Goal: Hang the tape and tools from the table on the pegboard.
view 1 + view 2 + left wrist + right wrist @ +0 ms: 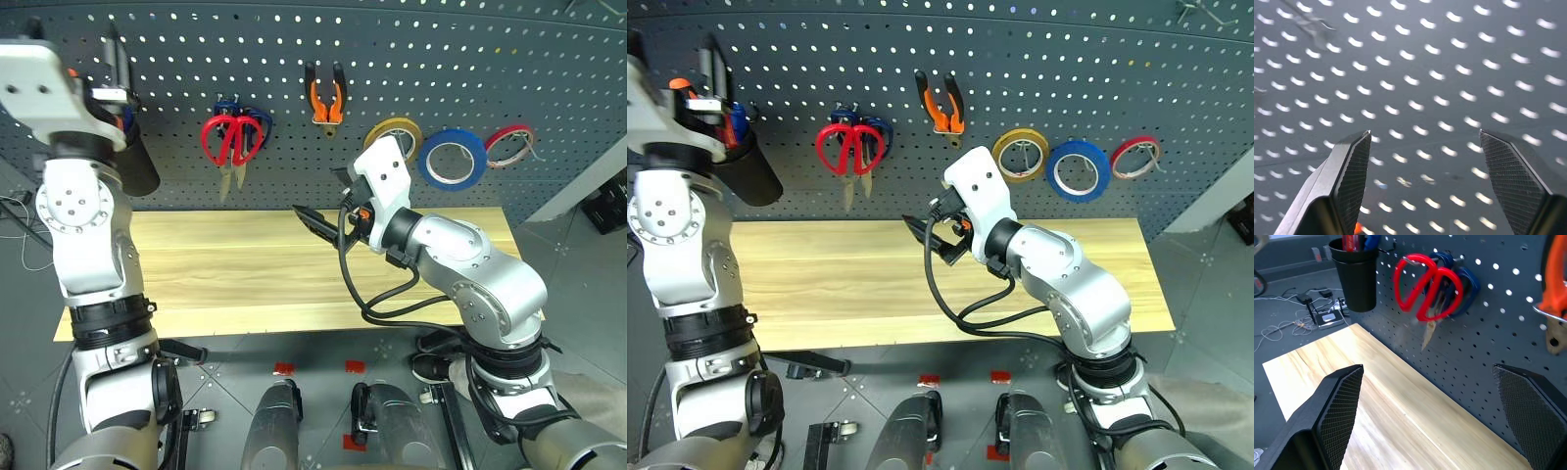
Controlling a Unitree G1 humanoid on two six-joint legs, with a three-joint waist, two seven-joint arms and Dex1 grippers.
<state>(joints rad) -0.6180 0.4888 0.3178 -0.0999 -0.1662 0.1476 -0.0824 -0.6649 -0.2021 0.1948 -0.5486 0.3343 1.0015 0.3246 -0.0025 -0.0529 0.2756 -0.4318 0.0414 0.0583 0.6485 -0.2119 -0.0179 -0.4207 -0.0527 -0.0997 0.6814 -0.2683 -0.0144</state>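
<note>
Dark grey perforated metal pegboard (411, 59) holds red-handled scissors (228, 140), orange-handled pliers (325, 96), blue tape ring (452, 158); left gripper (1422, 171) and right gripper (1432, 401) gape empty, screwdriver probably in black cup (749, 166); a careless retreat could knock it.

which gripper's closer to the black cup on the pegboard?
Left. The left gripper is raised right by the black cup at the pegboard; the right gripper hovers over mid-table, well away.
</note>
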